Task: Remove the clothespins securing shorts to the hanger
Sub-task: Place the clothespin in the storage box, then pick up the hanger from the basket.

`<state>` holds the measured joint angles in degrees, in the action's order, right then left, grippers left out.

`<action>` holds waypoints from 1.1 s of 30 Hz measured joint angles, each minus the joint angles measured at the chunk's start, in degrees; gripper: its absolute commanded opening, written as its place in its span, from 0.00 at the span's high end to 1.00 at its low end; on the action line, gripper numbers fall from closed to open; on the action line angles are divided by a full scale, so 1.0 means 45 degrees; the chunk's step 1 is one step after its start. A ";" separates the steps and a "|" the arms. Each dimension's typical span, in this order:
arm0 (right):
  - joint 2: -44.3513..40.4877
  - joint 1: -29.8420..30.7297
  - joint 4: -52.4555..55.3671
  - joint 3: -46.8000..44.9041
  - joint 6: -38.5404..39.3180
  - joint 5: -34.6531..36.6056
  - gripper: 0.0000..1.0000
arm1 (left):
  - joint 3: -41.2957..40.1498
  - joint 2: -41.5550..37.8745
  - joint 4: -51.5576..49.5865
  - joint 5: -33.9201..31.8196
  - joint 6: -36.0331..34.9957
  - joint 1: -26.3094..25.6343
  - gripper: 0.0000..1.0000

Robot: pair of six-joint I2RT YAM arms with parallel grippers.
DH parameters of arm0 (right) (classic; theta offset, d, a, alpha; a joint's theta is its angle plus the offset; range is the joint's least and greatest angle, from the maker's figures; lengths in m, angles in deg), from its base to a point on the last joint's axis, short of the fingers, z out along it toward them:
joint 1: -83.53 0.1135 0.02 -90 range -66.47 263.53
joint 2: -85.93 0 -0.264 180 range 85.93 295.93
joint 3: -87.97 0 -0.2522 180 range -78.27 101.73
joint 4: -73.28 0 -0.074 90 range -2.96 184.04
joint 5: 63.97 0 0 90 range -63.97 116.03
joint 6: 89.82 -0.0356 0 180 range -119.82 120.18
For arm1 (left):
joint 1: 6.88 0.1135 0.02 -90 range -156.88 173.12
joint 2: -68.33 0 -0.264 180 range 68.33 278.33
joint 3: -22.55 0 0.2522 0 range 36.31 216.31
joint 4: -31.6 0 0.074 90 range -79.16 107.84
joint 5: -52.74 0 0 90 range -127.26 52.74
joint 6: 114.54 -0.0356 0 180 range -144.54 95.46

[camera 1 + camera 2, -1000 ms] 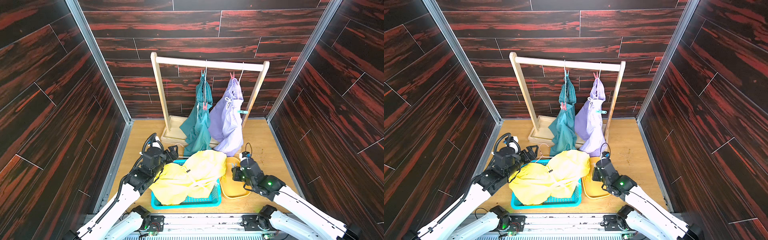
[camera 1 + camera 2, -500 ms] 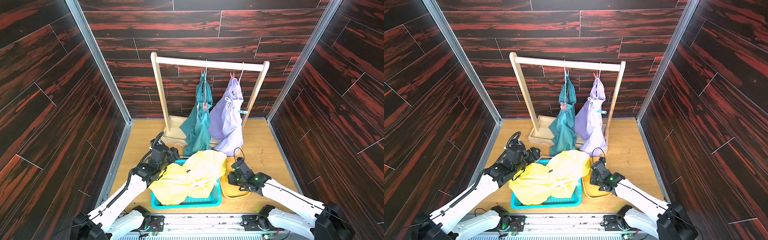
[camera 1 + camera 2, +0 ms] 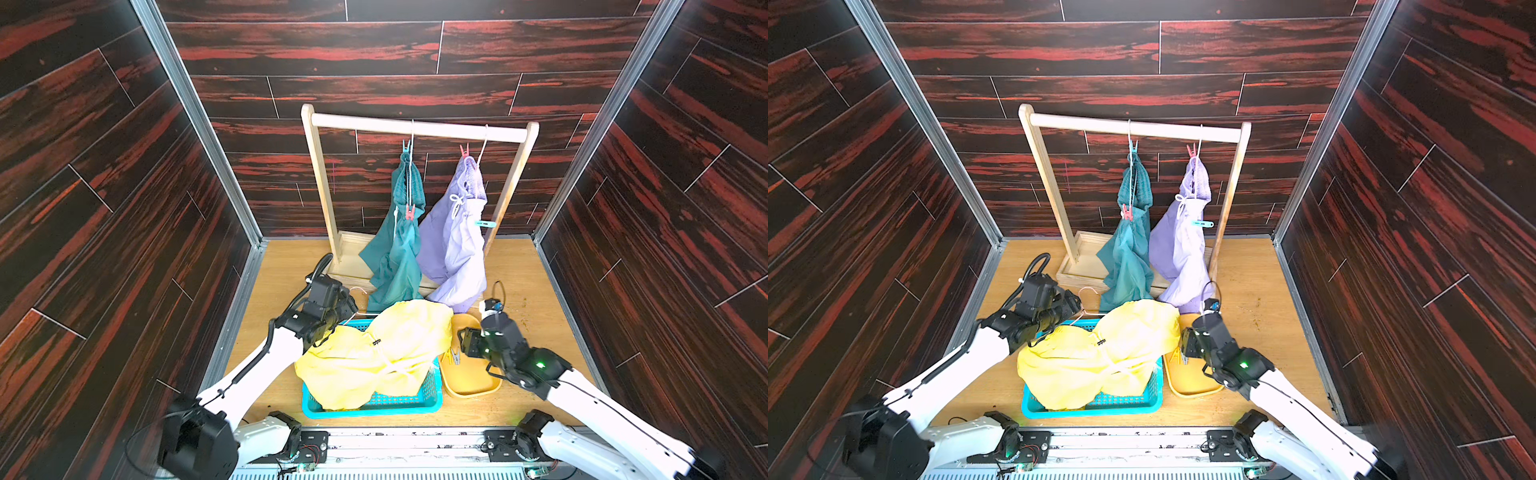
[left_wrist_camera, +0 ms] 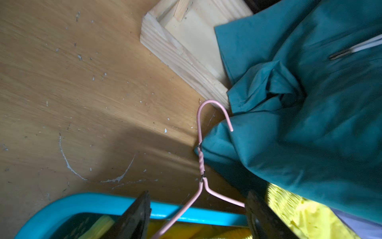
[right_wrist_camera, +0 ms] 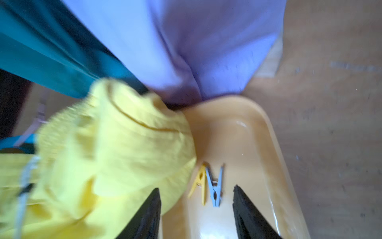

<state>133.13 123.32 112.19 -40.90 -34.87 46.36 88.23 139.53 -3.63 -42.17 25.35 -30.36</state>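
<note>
right gripper (image 5: 196, 187): jaws apart, empty, over orange tray (image 5: 268, 144) | two clothespins (image 5: 215, 190) lie at its edge beside yellow shorts (image 5: 103, 144) (likely the collection spot) | left gripper (image 4: 198, 192): jaws apart, straddling bare pink hanger (image 4: 199, 132), not clamping

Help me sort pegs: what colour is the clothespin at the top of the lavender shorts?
Red-pink; the clothespin shows best in a top view.

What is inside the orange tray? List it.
Two clothespins lie in the orange tray: a yellow clothespin and a light blue clothespin, side by side. The yellow shorts cover one side of it, hiding anything beneath.
</note>
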 measured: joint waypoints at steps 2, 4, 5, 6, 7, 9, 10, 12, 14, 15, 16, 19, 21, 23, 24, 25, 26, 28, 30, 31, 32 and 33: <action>-0.0617 0.0000 -0.0262 0.0019 0.0384 -0.0019 0.42 | 0.0219 0.0398 -0.0049 0.0175 -0.0194 0.0039 0.29; -0.1224 0.0000 -0.0641 0.0019 0.0811 -0.0155 0.42 | 0.0529 0.0869 -0.0214 0.0301 -0.0369 0.0044 0.34; -0.1447 0.0000 -0.0850 0.0019 0.0981 -0.0291 0.42 | 0.0685 0.1093 -0.0291 0.0350 -0.0461 0.0044 0.36; -0.1661 0.0000 -0.1112 0.0019 0.1200 -0.0432 0.42 | 0.0928 0.1409 -0.0423 0.0418 -0.0549 0.0044 0.40; -0.1797 0.0000 -0.1350 0.0019 0.1379 -0.0597 0.42 | 0.1200 0.1715 -0.0573 0.0495 -0.0636 0.0044 0.42; -0.1938 0.0000 -0.1763 0.0019 0.1700 -0.0899 0.42 | 0.1622 0.2278 -0.0709 0.0627 -0.0782 0.0053 0.42; -0.1933 0.0000 -0.1962 0.0019 0.1846 -0.1044 0.42 | 0.1763 0.2511 -0.0704 0.0695 -0.0792 0.0053 0.42; -0.1865 0.0000 -0.2234 0.0019 0.2055 -0.1268 0.42 | 0.1919 0.2900 -0.0690 0.0767 -0.0787 0.0053 0.43; -0.1734 0.0000 -0.2399 0.0019 0.2210 -0.1409 0.42 | 0.2016 0.3264 -0.0729 0.0777 -0.0792 0.0053 0.44; -0.1666 0.0000 -0.2458 0.0019 0.2288 -0.1457 0.42 | 0.2079 0.3449 -0.0767 0.0753 -0.0787 0.0053 0.44; -0.1613 0.0000 -0.2501 0.0019 0.2341 -0.1491 0.42 | 0.2113 0.3589 -0.0758 0.0738 -0.0787 0.0053 0.45; -0.1462 0.0000 -0.2569 0.0019 0.2482 -0.1525 0.42 | 0.2123 0.3842 -0.0748 0.0670 -0.0792 0.0053 0.55; -0.1433 0.0000 -0.2584 0.0019 0.2579 -0.1525 0.42 | 0.2147 0.3944 -0.0651 0.0670 -0.0758 0.0053 0.63; -0.1389 0.0000 -0.2676 0.0019 0.2657 -0.1535 0.42 | 0.2215 0.4143 -0.0578 0.0753 -0.0758 0.0053 0.65; -0.1355 0.0000 -0.2720 0.0019 0.2681 -0.1569 0.42 | 0.2239 0.4284 -0.0495 0.0821 -0.0719 0.0053 0.67; -0.1326 0.0000 -0.2744 0.0019 0.2705 -0.1588 0.42 | 0.2239 0.4376 -0.0403 0.0903 -0.0695 0.0053 0.69; -0.1292 0.0000 -0.2773 0.0019 0.2720 -0.1617 0.42 | 0.2234 0.4473 -0.0287 0.1001 -0.0675 0.0053 0.70; -0.1253 0.0000 -0.2803 0.0019 0.2764 -0.1651 0.42 | 0.2220 0.4527 0.0010 0.1103 -0.0607 0.0063 0.80; -0.1239 0.0000 -0.2851 0.0019 0.2817 -0.1715 0.42 | 0.2220 0.4473 0.0272 0.1088 -0.0549 0.0063 0.86; -0.1239 0.0000 -0.2856 0.0019 0.2822 -0.1724 0.42 | 0.2220 0.4430 0.0350 0.1083 -0.0573 0.0063 0.87; -0.1239 0.0000 -0.2885 0.0019 0.2846 -0.1758 0.42 | 0.2220 0.4367 0.0398 0.1044 -0.0573 0.0063 0.87; -0.1239 0.0000 -0.2924 0.0019 0.2856 -0.1783 0.42 | 0.2220 0.4260 0.0408 0.0996 -0.0568 0.0063 0.87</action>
<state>127.56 123.32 99.03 -40.81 -22.01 38.34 98.22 158.70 -1.80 -37.69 22.79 -30.08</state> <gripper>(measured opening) 0.581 0.137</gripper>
